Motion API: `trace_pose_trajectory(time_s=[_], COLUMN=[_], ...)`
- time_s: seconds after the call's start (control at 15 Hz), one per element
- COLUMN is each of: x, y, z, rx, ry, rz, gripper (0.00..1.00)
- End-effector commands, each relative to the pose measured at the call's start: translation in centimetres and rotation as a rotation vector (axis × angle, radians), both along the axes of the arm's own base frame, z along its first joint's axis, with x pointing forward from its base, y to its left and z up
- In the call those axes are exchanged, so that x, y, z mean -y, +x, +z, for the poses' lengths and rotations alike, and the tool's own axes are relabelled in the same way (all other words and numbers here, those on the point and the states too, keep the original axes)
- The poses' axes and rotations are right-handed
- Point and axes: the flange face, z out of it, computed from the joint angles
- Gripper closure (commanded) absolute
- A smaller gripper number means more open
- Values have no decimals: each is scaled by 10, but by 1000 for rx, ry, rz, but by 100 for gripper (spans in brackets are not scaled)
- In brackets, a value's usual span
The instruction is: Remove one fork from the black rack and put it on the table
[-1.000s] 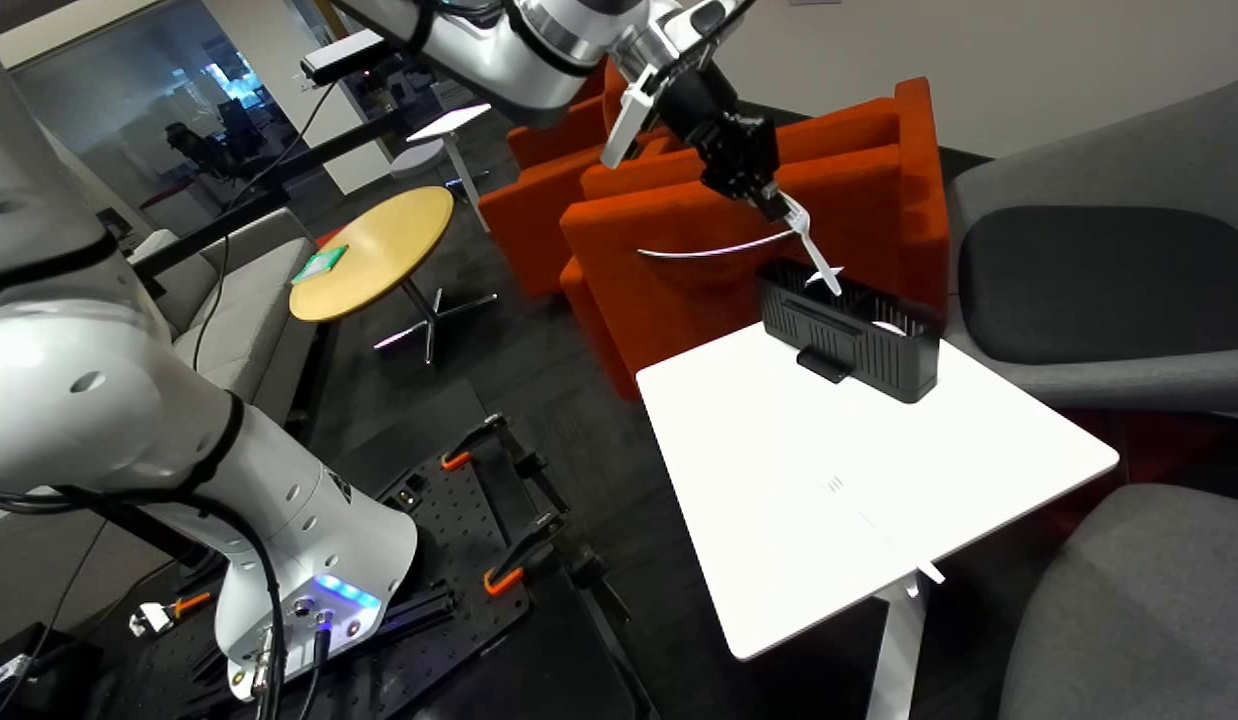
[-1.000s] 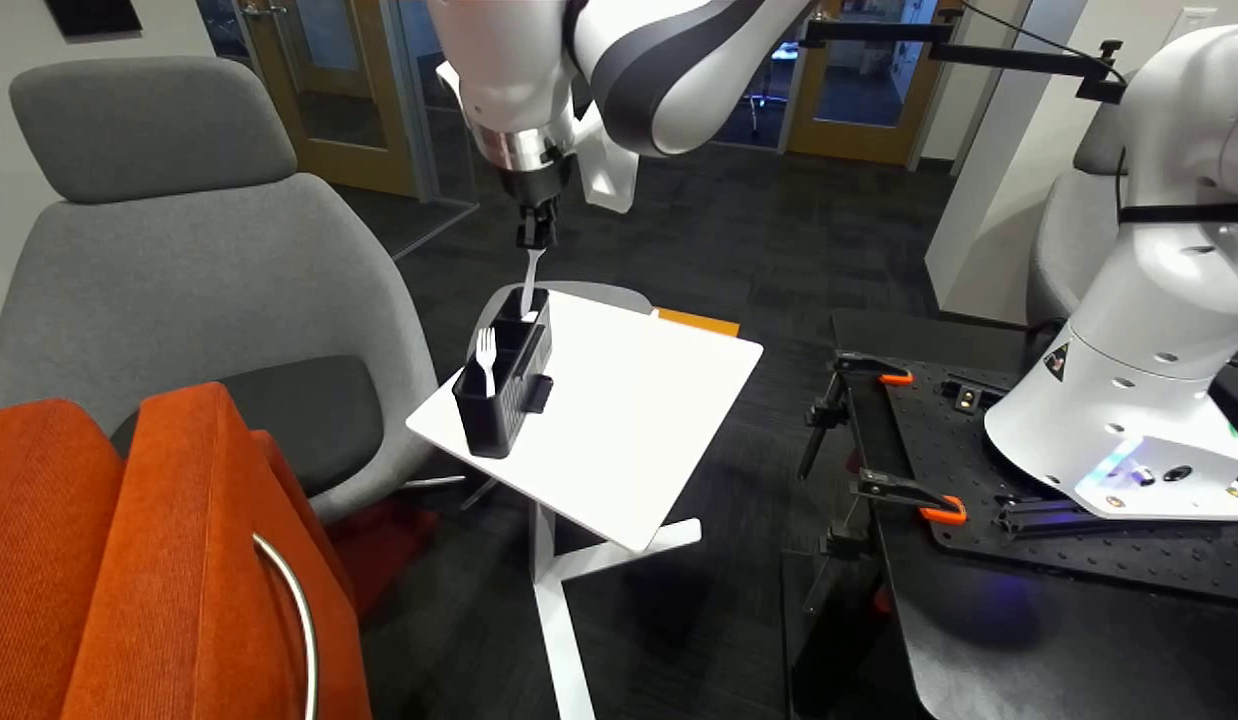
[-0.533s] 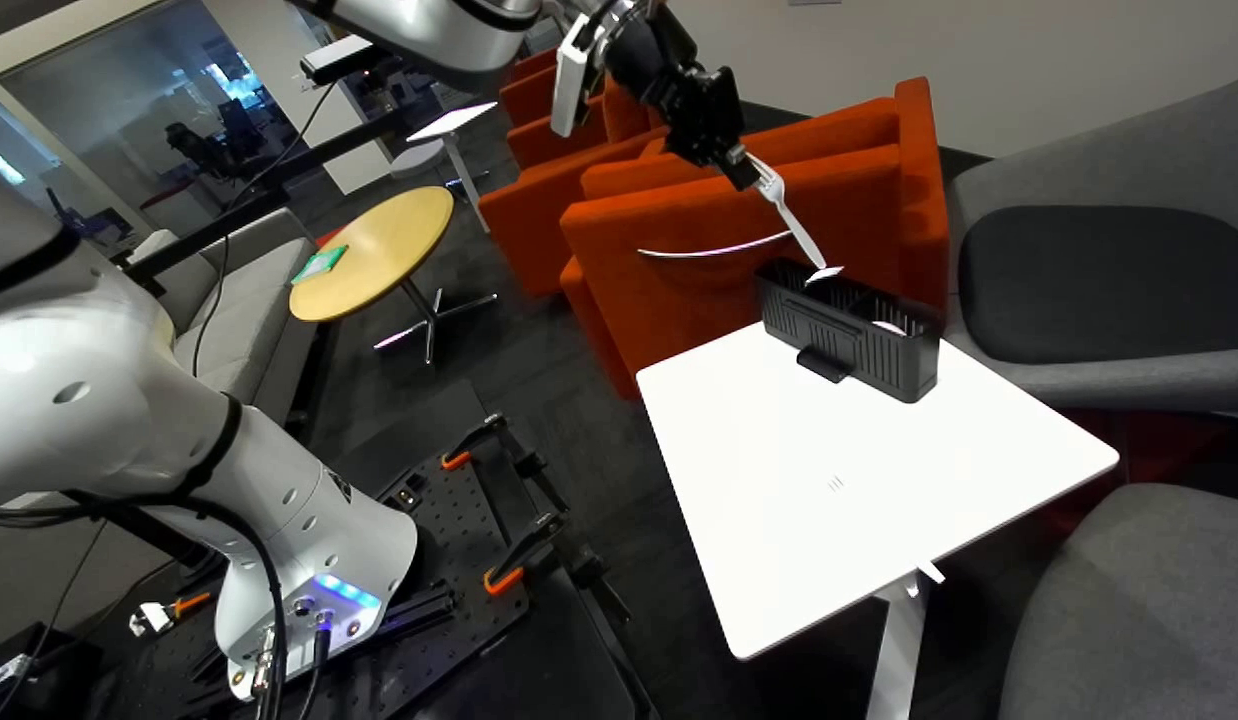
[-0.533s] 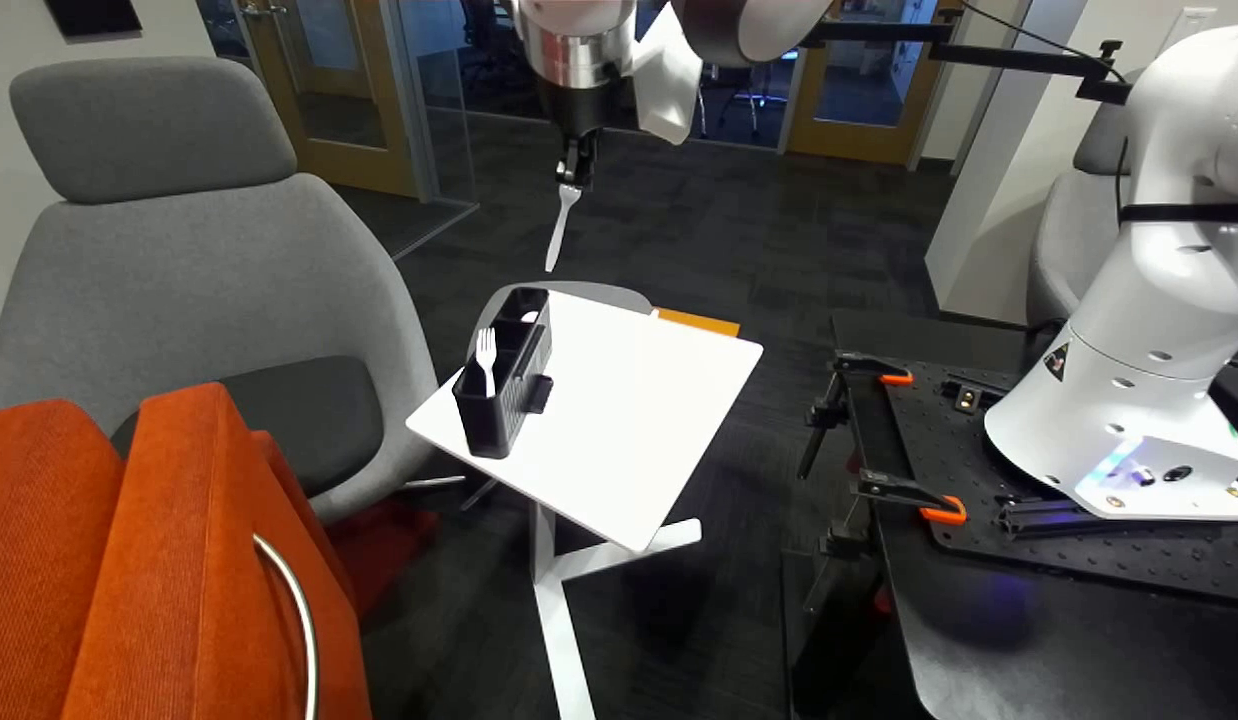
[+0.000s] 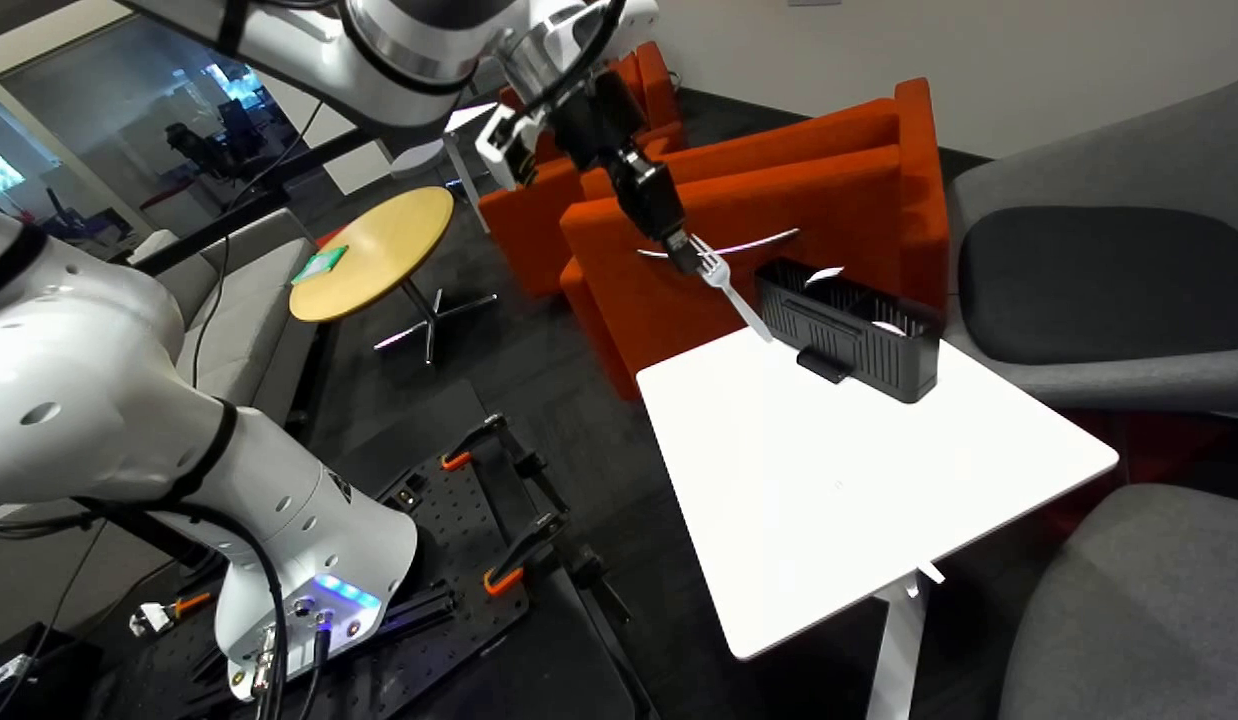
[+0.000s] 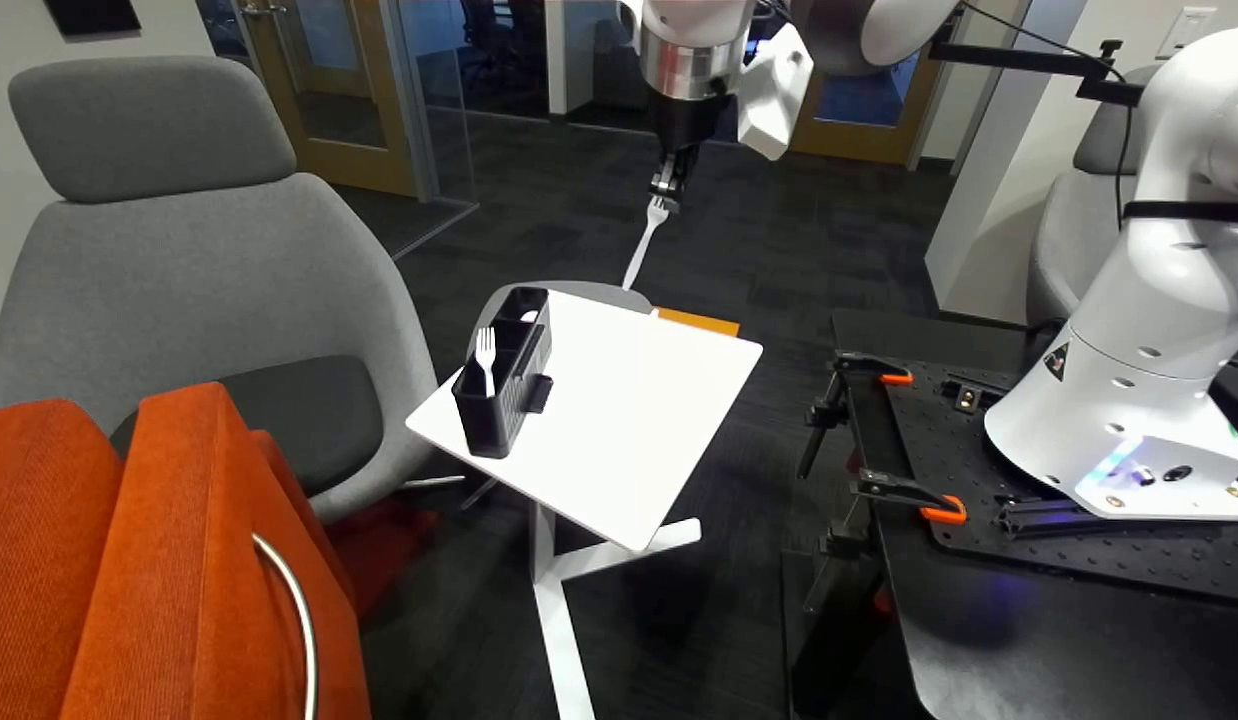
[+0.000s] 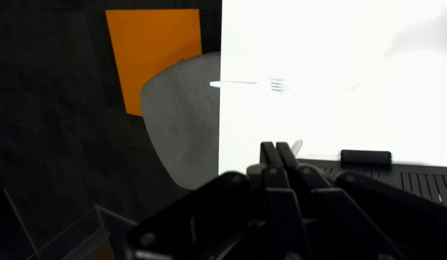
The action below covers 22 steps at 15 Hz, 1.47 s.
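My gripper (image 5: 687, 256) is shut on the tines of a white fork (image 5: 736, 293), which hangs tilted, handle downward, in the air beside the black rack (image 5: 849, 340). An exterior view also shows the gripper (image 6: 667, 190) and held fork (image 6: 643, 248) high beyond the table's edge. In the wrist view the closed fingertips (image 7: 276, 145) show, with the handle end (image 7: 297, 146) beside them. The rack (image 6: 493, 430) stands on the white table (image 6: 639, 420). A fork (image 6: 486, 350) stands in it, and a white piece (image 6: 529, 316) shows in its far compartment.
Another white fork lies on the table, its handle (image 7: 234, 83) overhanging the edge; the end (image 5: 931, 572) also shows in an exterior view. Orange chairs (image 5: 739, 290) and grey chairs (image 6: 209, 260) stand close around the table. A black bench with clamps (image 6: 939, 510) carries the robot base.
The gripper has lifted the fork's handle out of the rack's compartment and carried it away, leftward in one exterior view and rightward in the other. The rack and its fork have not moved.
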Motion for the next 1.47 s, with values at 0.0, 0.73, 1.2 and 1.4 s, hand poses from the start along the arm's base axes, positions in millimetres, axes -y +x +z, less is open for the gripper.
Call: trace_pose_trajectory(time_s=[0.0,0.73,1.2,1.4], x=[13,29,56,68], y=[-33,-60,-60,-53], z=[-30,-167,-227,-230], rx=[57,290,269,265], ry=[125,507,694,720], rz=[-89,-243,-214,-197], gripper=[99,99,99,71])
